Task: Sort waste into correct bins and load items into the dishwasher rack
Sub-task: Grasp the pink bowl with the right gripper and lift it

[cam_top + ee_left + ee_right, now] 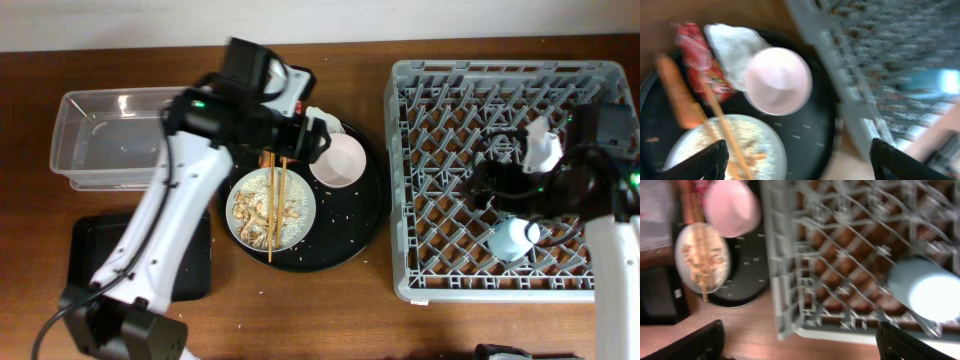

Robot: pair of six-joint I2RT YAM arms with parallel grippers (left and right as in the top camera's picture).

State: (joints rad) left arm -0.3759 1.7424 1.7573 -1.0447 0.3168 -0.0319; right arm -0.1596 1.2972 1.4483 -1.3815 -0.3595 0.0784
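Note:
The pink bowl (337,160) stands on the round black tray, beside the round plate (300,222) that holds beige food scraps (262,212) and the wooden chopsticks (274,195). My left gripper (316,141) hovers open and empty over the bowl (778,80). The left wrist view shows its open jaws (800,165), the red wrapper (702,60), white napkin (732,45), orange stick (675,92) and chopsticks (722,127). The light-blue cup (512,238) lies in the grey dishwasher rack (420,200). My right gripper (488,188) is open and empty above the rack, near the cup (925,287).
The clear tub (110,135) stands at the back left and the shallow black rectangular tray (90,255) at the front left. The large round black tray (350,235) carries scattered rice grains. The rack's near corner (790,325) shows in the right wrist view above bare wooden table.

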